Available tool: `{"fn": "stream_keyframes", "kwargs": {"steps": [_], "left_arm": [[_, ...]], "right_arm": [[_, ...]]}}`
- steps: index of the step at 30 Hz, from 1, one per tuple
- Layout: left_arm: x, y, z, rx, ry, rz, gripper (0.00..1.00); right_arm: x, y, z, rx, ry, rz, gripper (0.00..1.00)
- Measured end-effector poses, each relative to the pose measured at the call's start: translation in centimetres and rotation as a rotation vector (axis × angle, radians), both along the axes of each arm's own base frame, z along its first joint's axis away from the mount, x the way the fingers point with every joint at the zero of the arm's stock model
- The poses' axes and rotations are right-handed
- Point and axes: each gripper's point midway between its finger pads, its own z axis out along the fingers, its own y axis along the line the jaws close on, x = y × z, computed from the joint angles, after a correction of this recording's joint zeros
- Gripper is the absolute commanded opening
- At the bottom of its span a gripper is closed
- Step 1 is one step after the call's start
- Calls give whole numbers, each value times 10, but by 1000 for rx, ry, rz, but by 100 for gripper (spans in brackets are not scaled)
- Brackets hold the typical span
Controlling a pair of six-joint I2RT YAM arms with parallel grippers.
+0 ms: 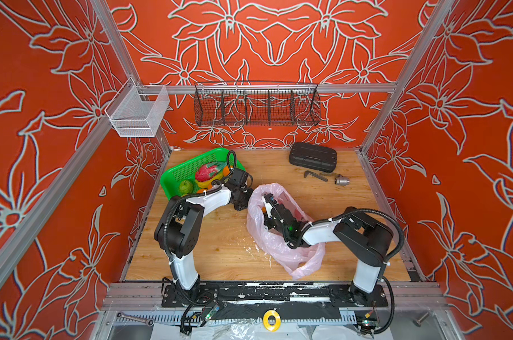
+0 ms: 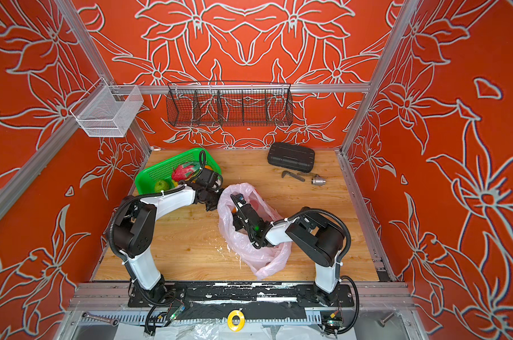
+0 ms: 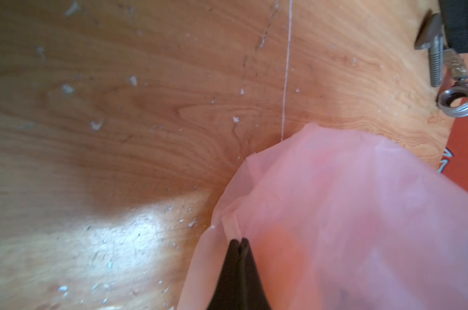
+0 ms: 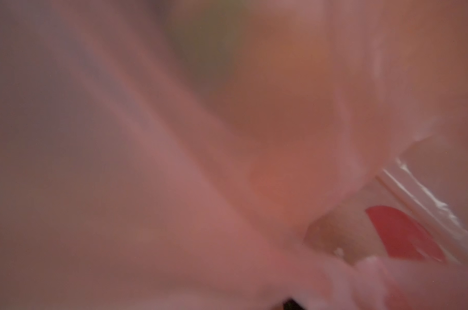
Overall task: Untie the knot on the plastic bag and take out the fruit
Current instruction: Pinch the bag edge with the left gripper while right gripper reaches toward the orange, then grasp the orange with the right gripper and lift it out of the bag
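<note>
The plastic bag (image 1: 279, 250) is seen slumped mid-table on the wooden board (image 1: 220, 250), with its mouth gaping toward the far left. The left gripper (image 1: 243, 203) is placed at the bag's far-left rim and touches it. In the left wrist view this gripper (image 3: 239, 241) is shown with its fingers (image 3: 231, 271) pressed fully together, and a fold of pink film is pinched at the tips (no gap visible between them). From that pinch the rest of the bag spreads out over the board.

The right gripper (image 1: 268, 200) is reached in through the mouth from the near right and is surrounded by film. How wide its jaws stand cannot be told, nor whether anything is held. The right wrist view is filled with blurred pink film and one red print (image 4: 402, 236).

An orange fruit (image 1: 263, 209) is glimpsed inside the bag, just left of the right gripper; contact cannot be judged.

More fruit is found in the green basket (image 1: 176, 173) at the far left, just beyond the left arm's wrist: a dragon fruit (image 1: 206, 172) and a green fruit (image 1: 186, 186). A black case (image 1: 312, 157) is noted far right, well apart from the bag.
</note>
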Motion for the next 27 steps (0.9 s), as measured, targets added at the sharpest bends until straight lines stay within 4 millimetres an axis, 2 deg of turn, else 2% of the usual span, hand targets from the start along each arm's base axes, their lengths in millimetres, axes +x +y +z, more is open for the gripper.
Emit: {"fn": "stream_keyframes", "kwargs": {"steps": [11, 22, 27], "left_arm": [[0, 12, 4, 48, 12, 13, 0], [6, 24, 12, 72, -3, 39, 0], [9, 26, 17, 79, -14, 47, 0]], "right_arm": [[-25, -33, 31, 29, -24, -5, 45], [-51, -60, 47, 71, -9, -4, 45], [-68, -70, 45, 92, 36, 14, 45]]}}
